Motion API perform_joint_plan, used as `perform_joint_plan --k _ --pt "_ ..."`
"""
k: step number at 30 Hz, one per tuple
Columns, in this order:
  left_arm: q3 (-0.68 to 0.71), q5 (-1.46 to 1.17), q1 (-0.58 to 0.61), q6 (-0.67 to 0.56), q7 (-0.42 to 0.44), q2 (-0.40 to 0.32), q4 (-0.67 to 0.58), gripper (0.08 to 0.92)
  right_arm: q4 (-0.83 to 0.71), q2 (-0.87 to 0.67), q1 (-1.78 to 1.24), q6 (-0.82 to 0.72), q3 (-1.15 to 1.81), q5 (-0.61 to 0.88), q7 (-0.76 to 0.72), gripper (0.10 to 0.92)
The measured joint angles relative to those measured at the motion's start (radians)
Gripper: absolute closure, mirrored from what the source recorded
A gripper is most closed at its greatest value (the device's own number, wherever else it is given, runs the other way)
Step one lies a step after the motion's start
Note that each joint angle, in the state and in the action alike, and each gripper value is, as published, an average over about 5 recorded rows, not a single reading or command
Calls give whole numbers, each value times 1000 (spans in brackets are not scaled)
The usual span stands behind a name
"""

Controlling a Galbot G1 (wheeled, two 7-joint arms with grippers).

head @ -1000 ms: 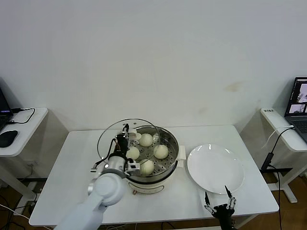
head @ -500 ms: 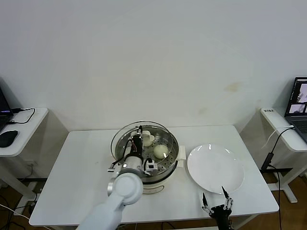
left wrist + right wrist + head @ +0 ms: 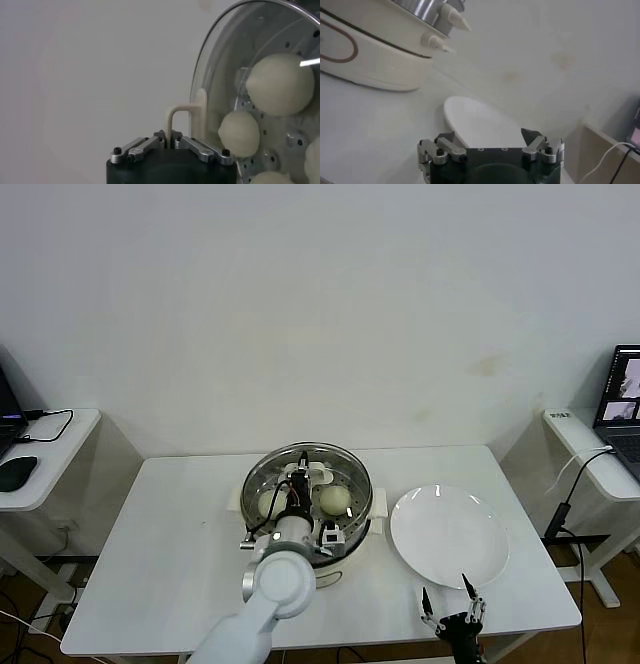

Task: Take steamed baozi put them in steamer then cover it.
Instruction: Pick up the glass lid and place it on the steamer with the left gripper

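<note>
The steamer (image 3: 362, 517) stands at the table's middle, a steel pot on a cream base. Its glass lid (image 3: 340, 460) sits over the pot. My left gripper (image 3: 301, 468) is shut on the lid's cream handle (image 3: 171, 118), above the pot's centre. Two baozi (image 3: 335, 499) (image 3: 269, 504) show through the lid in the head view; the arm hides the rest. In the left wrist view my left gripper (image 3: 169, 140) pinches the handle, and several baozi (image 3: 279, 85) (image 3: 239, 134) lie on the perforated tray behind the glass. My right gripper (image 3: 452, 612) (image 3: 490, 141) is open and empty at the table's front edge.
A flat white plate (image 3: 448, 536) (image 3: 480, 119) lies empty right of the steamer, just beyond my right gripper. The steamer's base (image 3: 365, 60) shows in the right wrist view. A side desk with a mouse (image 3: 15, 471) stands left; a desk with a laptop (image 3: 622, 399) stands right.
My left gripper has carried the glass lid rightward from the pot's left side to over the pot, now covering it. The right gripper has barely moved.
</note>
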Motion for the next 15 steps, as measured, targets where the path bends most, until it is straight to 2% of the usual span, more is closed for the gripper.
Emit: perform_joint_plan --k 15 --pt "-6 28 23 -1 -5 -21 17 865 -5 0 -2 4 -7 -3 1 203"
